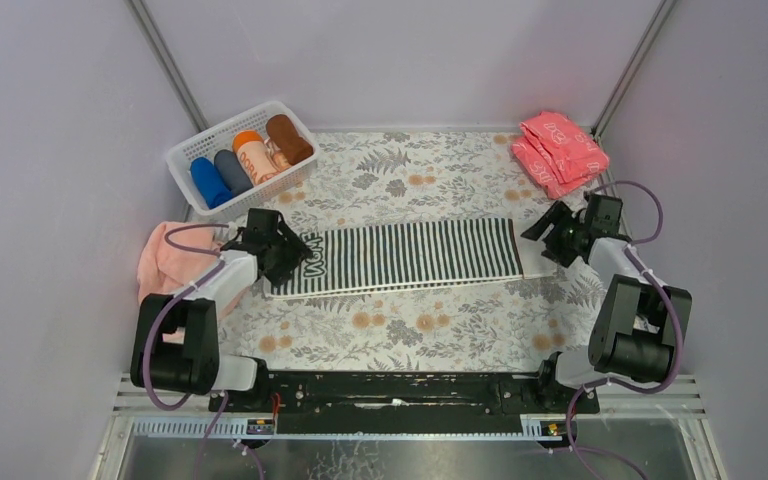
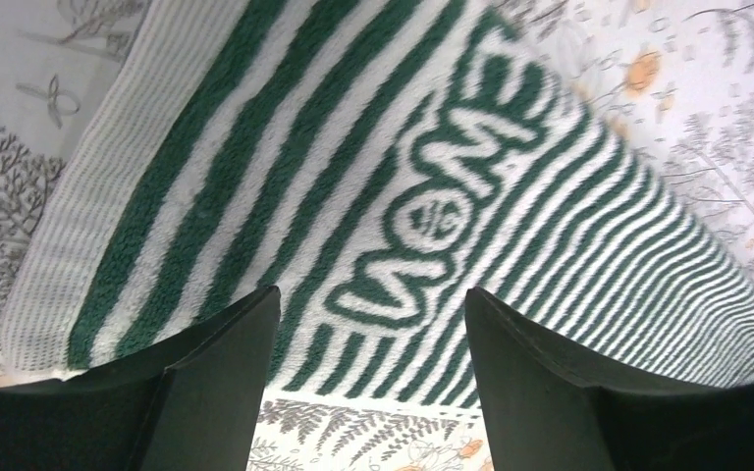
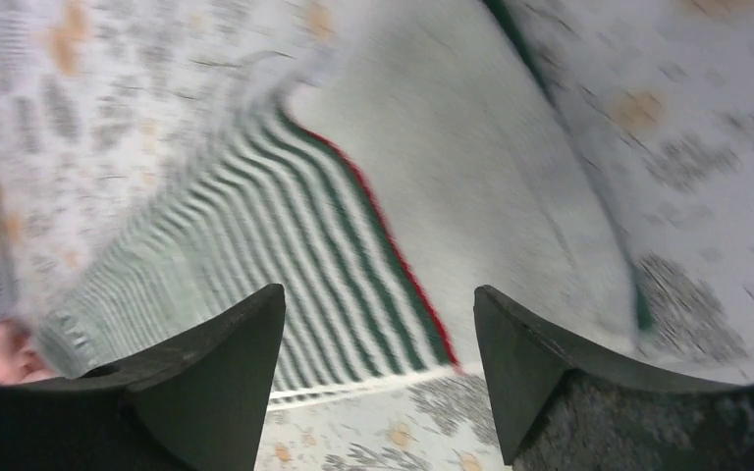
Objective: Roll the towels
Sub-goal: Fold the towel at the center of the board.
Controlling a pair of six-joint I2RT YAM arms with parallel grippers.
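Observation:
The dark-and-white striped towel [image 1: 410, 255] lies flat, folded into a long strip across the middle of the floral table. Its lettered end shows in the left wrist view [image 2: 422, 211]; its other end with a red line shows in the right wrist view [image 3: 334, 255]. My left gripper [image 1: 278, 243] hovers open over the lettered left end [image 2: 371, 299]. My right gripper [image 1: 550, 232] is open just off the right end [image 3: 378, 299]. A pale pink towel [image 1: 168, 262] lies crumpled beside the left arm. A rust-brown rolled towel [image 1: 289, 138] sits in the basket.
A white basket [image 1: 188, 152] at the back left holds several rolled towels, blue, grey, orange and brown. A stack of folded pink patterned towels [image 1: 558, 152] lies at the back right. Grey walls enclose the table on three sides.

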